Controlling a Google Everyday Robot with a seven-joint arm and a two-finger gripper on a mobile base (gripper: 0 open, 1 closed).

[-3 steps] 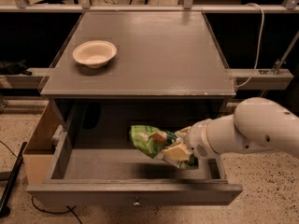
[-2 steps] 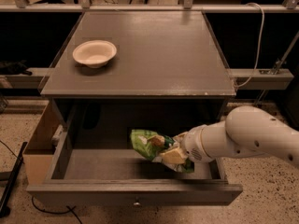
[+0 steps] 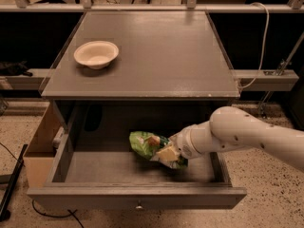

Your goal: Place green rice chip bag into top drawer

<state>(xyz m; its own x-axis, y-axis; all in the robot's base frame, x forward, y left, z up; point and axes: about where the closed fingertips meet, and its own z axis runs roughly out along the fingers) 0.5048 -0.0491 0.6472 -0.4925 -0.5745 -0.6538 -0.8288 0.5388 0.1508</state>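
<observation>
The green rice chip bag [image 3: 142, 144] is crumpled and sits inside the open top drawer [image 3: 95, 196], low over the drawer floor right of centre. My gripper [image 3: 166, 153] reaches into the drawer from the right and is shut on the bag's right end. My white arm [image 3: 242, 134] crosses the drawer's right side wall. The drawer is pulled fully out, with its small round knob [image 3: 138, 205] at the front centre.
A white bowl [image 3: 96, 53] stands on the grey table top [image 3: 161, 46] at the left. A light wooden box side [image 3: 40, 141] stands left of the drawer. A cable [image 3: 266, 32] hangs at the back right. The floor is speckled.
My arm has drawn in and lowered slightly, carrying the bag a little left and down towards the drawer floor. The bowl and drawer have not moved.
</observation>
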